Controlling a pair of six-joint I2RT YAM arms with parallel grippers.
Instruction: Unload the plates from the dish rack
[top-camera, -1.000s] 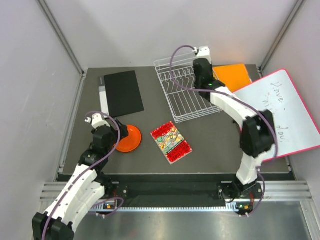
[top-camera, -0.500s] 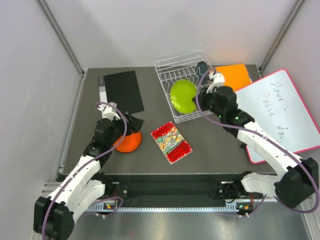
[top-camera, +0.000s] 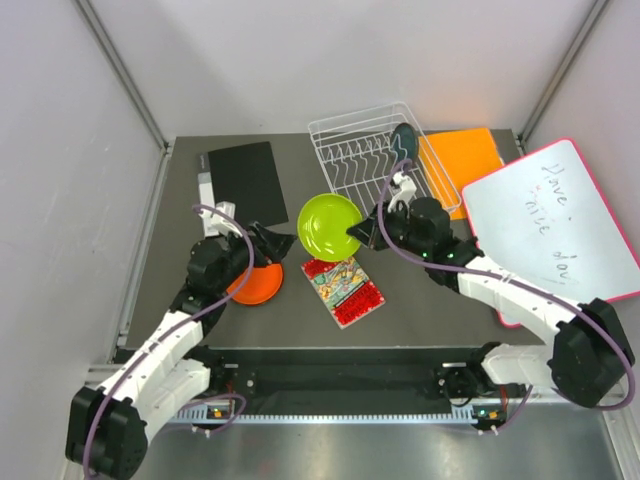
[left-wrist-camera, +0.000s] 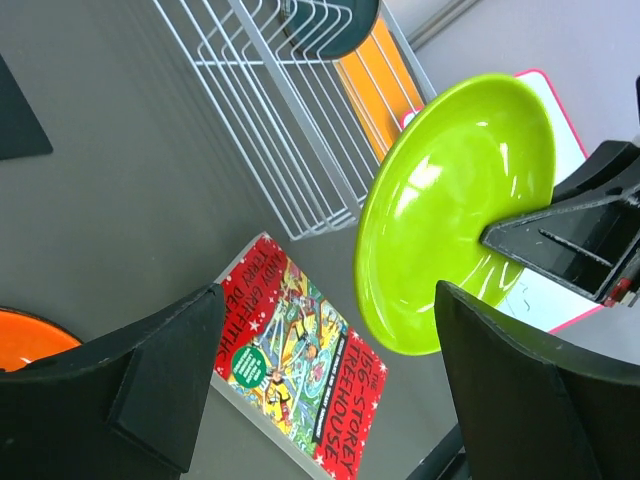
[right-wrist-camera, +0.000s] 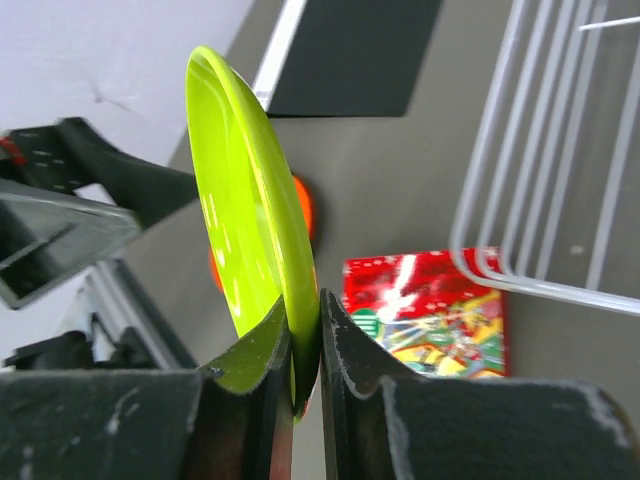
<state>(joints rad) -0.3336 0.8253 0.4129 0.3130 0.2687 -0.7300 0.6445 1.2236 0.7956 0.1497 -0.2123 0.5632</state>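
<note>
Between the dish rack (top-camera: 345, 160) and the red packet (top-camera: 343, 284), the lime green plate (top-camera: 330, 227) hangs tilted, its rim pinched by the right gripper (top-camera: 358, 232). The left gripper (top-camera: 272, 243) stands wide open nearby; it should probably close only with the rim deep inside.

Fixed high above the 6 o'clock edge, the top camera looks steeply down from far off and takes in the whole dark grey table (top-camera: 290, 325), with the white wire dish rack (top-camera: 365, 165) toward 1 o'clock. The left wrist camera sits close behind the left gripper (left-wrist-camera: 330, 300) and faces low across the table toward 2 o'clock. The right wrist camera looks past the right gripper (right-wrist-camera: 305, 320) toward 9 o'clock, very near the round lime green plastic plate (right-wrist-camera: 245, 200), which it sees edge-on. All three views share that plate, the red patterned rectangular packet (top-camera: 343, 284) and part of the rack.
</note>
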